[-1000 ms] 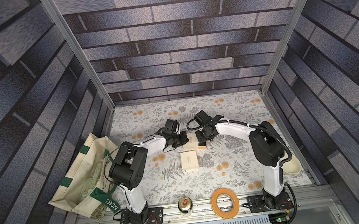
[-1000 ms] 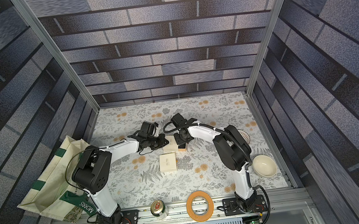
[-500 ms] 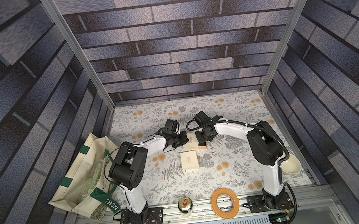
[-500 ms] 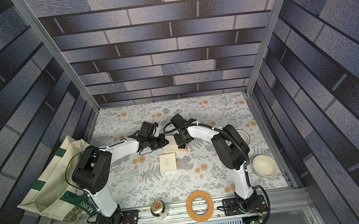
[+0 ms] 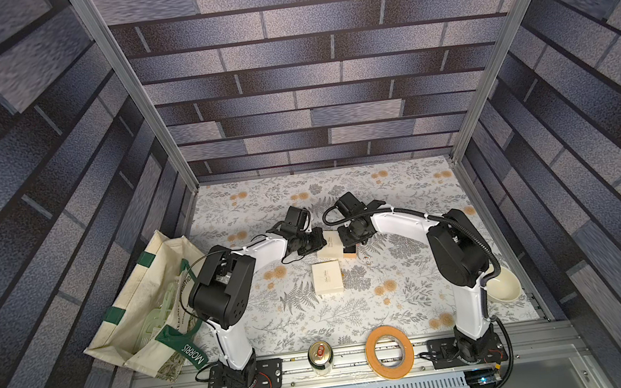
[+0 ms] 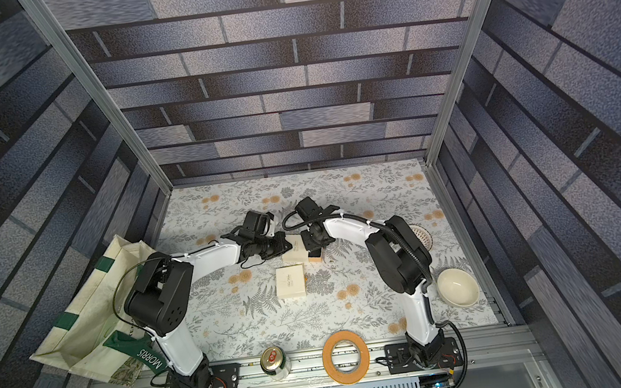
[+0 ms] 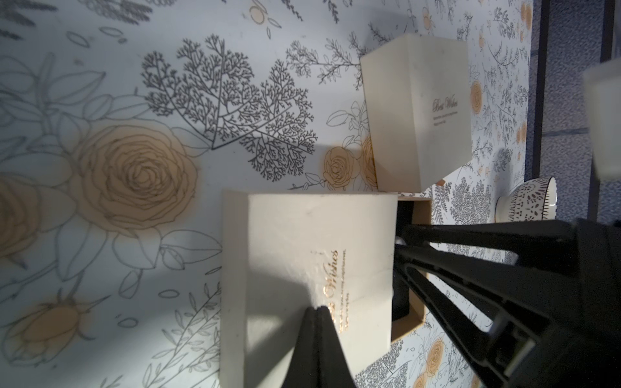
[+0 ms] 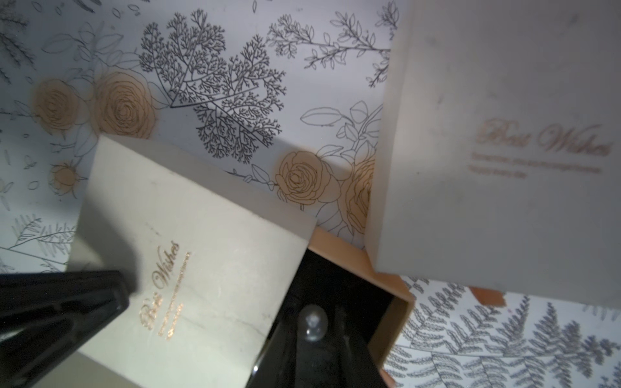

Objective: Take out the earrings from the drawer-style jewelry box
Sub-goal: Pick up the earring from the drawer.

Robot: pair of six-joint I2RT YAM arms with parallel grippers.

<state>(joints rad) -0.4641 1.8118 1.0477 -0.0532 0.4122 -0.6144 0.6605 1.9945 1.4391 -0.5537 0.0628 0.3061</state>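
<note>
**Earring between the right fingertips, over the open drawer**

We see one earring (image 8: 313, 324), a small pearly bead, sitting over the black lining of the drawer (image 8: 396, 299). The drawer is pulled partway out of the cream jewelry box (image 8: 201, 268). The right gripper (image 7: 400, 244) reaches down into the drawer. Its jaws are only a narrow gap apart, with the bead caught between the tips. The left gripper (image 7: 318, 308) has its jaws fully together and holds nothing; its tips press on the lid of the jewelry box near the gold lettering.

A second cream box (image 5: 327, 277) with the same lettering lies just beside the first, on the side nearer the arm bases. Both rest on the flowered tablecloth (image 5: 294, 308).

Farther out, a patterned bowl (image 6: 421, 236) sits behind the right arm and a plain cream bowl (image 6: 458, 286) lies near the right edge. A tape roll (image 5: 389, 352) and a drink can (image 5: 320, 357) stand on the front rail, and a tote bag (image 5: 146, 301) slumps at the left.
</note>
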